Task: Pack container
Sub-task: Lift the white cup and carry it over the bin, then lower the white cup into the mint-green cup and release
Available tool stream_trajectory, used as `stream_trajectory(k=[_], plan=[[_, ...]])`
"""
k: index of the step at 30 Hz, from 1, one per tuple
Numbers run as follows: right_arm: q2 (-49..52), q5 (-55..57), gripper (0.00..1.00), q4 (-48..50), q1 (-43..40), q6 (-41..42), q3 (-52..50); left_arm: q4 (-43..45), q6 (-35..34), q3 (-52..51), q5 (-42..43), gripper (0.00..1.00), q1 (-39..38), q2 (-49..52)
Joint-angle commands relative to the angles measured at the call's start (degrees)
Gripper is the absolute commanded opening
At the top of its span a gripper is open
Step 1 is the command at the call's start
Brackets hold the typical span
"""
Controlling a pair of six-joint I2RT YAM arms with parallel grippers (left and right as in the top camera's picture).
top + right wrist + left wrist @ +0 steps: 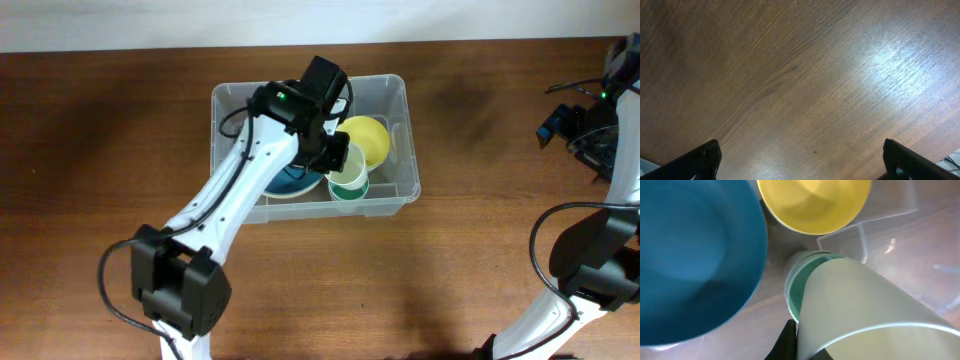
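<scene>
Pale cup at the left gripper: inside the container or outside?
Inside. The pale cup is within the container walls, its lower end in the green cup, left gripper shut on it.

Dark brown wood-grain bench [100,130], pale strip along far edge. Clear rectangular container [392,206] sits flat on bench, mid-width, nearer far edge, long sides parallel to that edge. Soft shadows on wood either side. Right wrist view: diagonal grain, bright glare patch
</scene>
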Motion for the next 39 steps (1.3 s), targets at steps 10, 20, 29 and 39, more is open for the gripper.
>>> stream_trajectory(k=[10, 20, 29, 39], plan=[[0.1, 0.9, 0.99, 0.0, -0.2, 0.5, -0.2, -0.6, 0.7, 1.9, -4.3, 0.95, 0.0, 3.3], [0.1, 0.9, 0.99, 0.0, -0.2, 0.5, -0.2, -7.6, 0.7, 9.0, -11.3, 0.99, 0.9, -0.5], [0.1, 0.9, 0.99, 0.0, -0.2, 0.5, -0.2, -18.9, 0.7, 9.0, -10.2, 0.99, 0.7, -0.5], [0.1, 0.9, 0.99, 0.0, -0.2, 0.5, -0.2, -17.5, 6.3, 9.0, -10.2, 0.99, 0.1, -0.5]])
